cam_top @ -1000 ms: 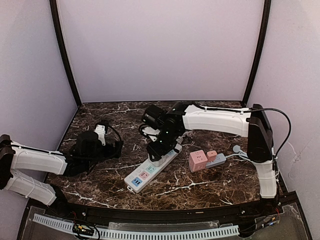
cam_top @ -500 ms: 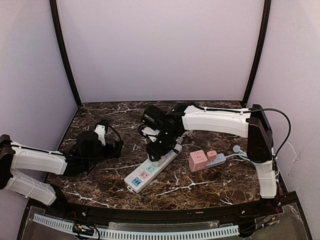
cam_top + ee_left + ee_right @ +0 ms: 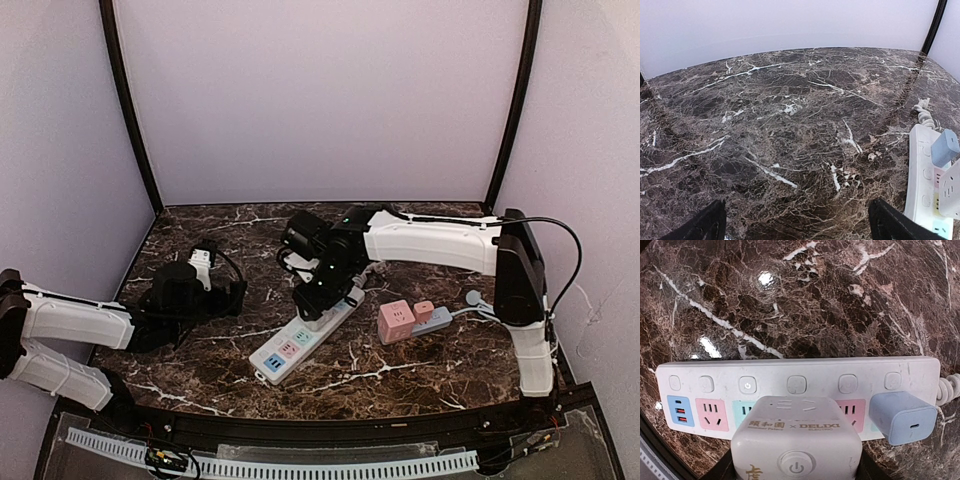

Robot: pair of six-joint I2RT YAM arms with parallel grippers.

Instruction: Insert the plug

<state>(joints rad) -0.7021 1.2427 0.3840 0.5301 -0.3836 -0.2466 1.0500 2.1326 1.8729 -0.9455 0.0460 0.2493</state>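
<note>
Clamping the white cube-shaped adapter plug point(image 3: 796, 437), my right gripper point(image 3: 316, 296) holds it over the middle of the long white power strip point(image 3: 815, 371) (just beside a pale-blue charger point(image 3: 902, 424)); my left gripper point(image 3: 797, 225) rests with fingers apart, empty.

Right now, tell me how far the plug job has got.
Done: a blue charger already sits in the strip. In hand: the right jaws hold the white plug over the middle sockets; seating is unclear. To do: press it home and release. The left jaws idle open.

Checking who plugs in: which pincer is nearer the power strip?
Right. The right pincer is over the power strip, holding a white adapter; the left pincer is off to its left.
</note>
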